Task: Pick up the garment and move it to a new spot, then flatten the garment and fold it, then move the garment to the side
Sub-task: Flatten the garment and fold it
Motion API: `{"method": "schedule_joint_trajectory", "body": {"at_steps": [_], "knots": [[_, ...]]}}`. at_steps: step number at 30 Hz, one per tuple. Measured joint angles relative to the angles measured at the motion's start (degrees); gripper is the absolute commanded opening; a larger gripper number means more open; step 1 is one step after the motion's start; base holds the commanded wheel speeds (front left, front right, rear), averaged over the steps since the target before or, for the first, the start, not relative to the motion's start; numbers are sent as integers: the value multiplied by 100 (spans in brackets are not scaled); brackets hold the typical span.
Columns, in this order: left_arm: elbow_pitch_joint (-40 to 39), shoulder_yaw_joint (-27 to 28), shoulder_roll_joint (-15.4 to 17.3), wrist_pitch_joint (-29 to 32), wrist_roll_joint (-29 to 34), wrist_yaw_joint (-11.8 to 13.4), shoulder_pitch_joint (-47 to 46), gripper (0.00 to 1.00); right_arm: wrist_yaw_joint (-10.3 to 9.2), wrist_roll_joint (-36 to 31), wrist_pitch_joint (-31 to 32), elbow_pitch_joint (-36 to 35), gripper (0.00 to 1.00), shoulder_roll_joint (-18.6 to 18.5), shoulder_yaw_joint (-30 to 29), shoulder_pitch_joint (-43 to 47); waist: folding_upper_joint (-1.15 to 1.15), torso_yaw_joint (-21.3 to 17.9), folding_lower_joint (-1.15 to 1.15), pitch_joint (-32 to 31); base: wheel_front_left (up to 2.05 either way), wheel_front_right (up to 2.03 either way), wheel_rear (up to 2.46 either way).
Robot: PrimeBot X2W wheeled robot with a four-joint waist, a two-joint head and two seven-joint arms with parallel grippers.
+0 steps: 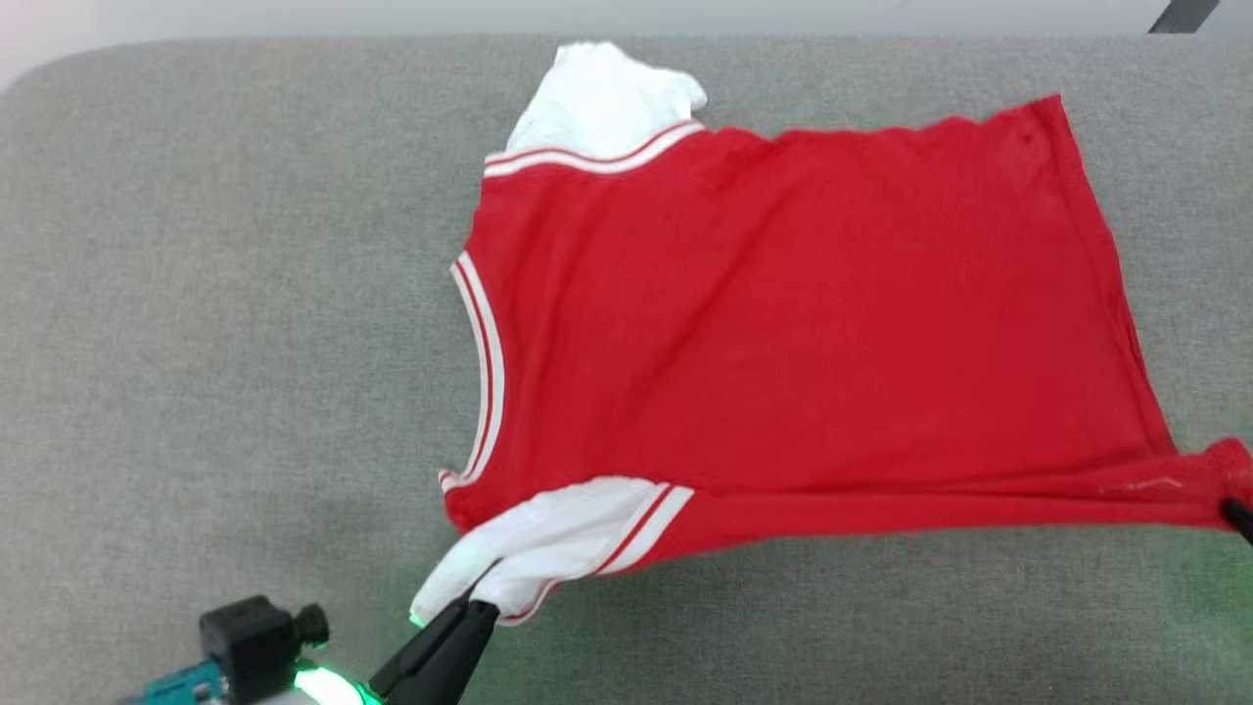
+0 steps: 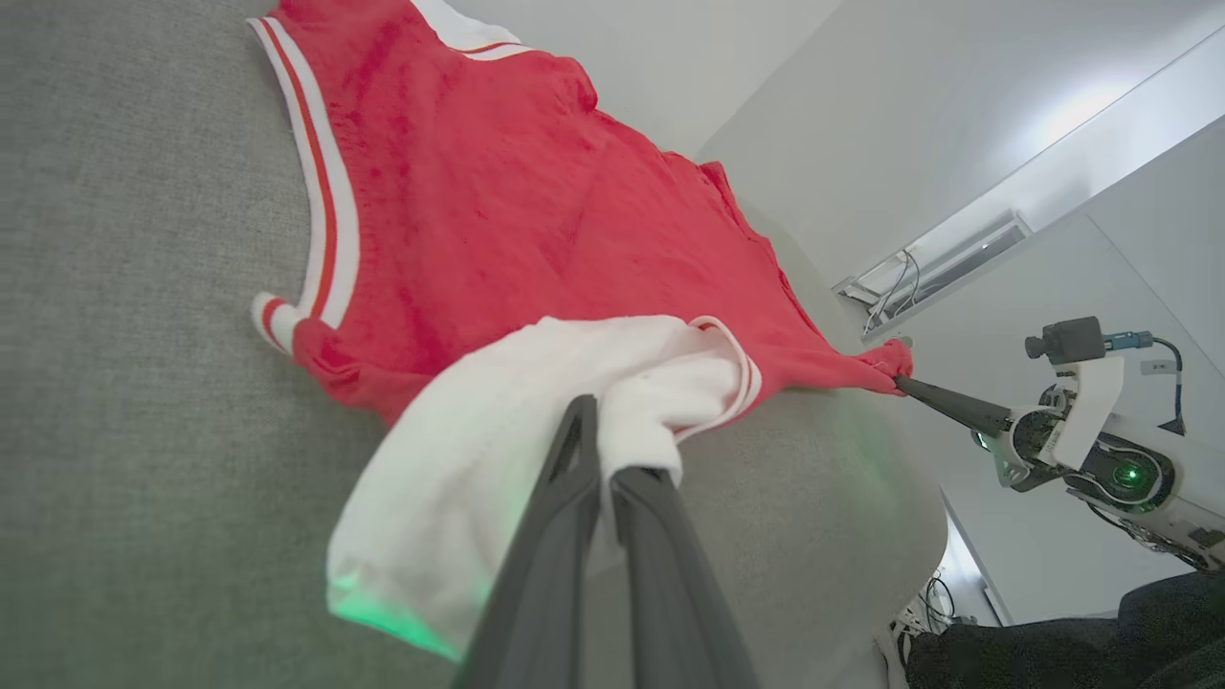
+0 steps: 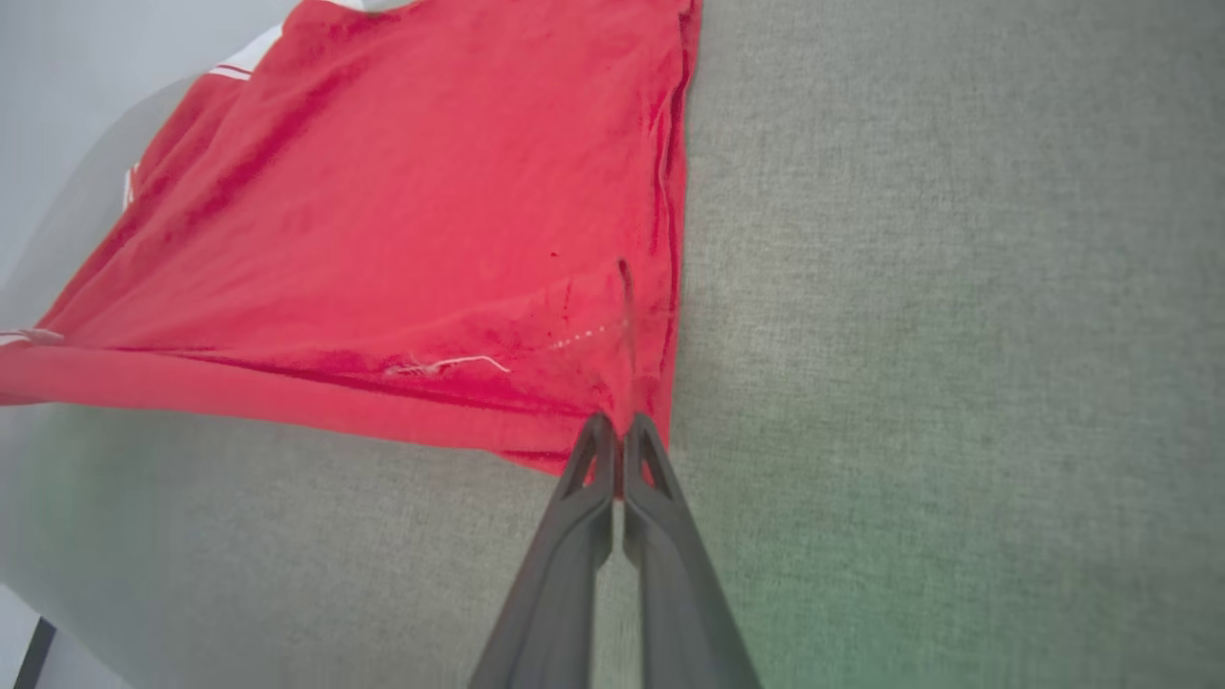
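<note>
Across the grey fabric-covered bench (image 1: 196, 294), the garment (image 1: 783, 323) lies spread with a plain red side up. It fills the head view from the centre out toward 3 o'clock, and its striped neck opening faces 9 o'clock. The far sleeve (image 1: 597, 98), white, is bunched at 12 o'clock. The left end effector (image 1: 480, 602), at 7 o'clock, is clamped tight on the white near sleeve (image 1: 548, 548). The right end effector (image 1: 1235, 511), at 4 o'clock by the frame edge, is pinched closed on the red hem corner (image 3: 612, 383). The near edge of the cloth runs taut between them.
</note>
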Motion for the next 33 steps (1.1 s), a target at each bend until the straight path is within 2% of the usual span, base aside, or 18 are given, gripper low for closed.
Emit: {"method": "schedule_joint_trajectory", "body": {"at_steps": [2, 6, 12, 16, 21, 27, 33], "knots": [[-271, 35, 103, 0, -19, 113, 162, 0, 0, -37, 44, -171, 0, -3, -267, 328, 0, -5, 0, -8, 0, 0, 0], [-511, 75, 188, 83, -43, 127, 130, 0, 0, -194, 183, -446, 0, 221, -838, 604, 0, -9, 0, 19, 0, 0, 0], [-202, 114, -46, 513, -298, -321, -855, 0, -1, -455, 715, -555, 0, 1007, -1338, 159, 0, -24, 0, 47, 0, 0, 0], [472, 130, -248, 870, -523, -489, -1674, 0, -1, -767, 1170, -171, 0, 1490, -1413, -555, 0, -53, 0, 89, 0, 0, 0], [1340, -2, -509, 1078, -680, -560, -2379, 0, -1, -1135, 1544, 478, 0, 2037, -1403, -1312, 0, -102, 0, 160, 0, 0, 0], [2087, -343, -671, 1095, -719, -577, -2909, 0, -1, -1470, 1651, 1061, 0, 2434, -1324, -1804, 0, -128, 0, 321, 0, 0, 0], [2617, -692, -735, 1001, -748, -578, -3202, 0, -1, -1729, 1606, 1383, 0, 2560, -1080, -2111, 0, -148, 0, 528, 0, 0, 0]]}}
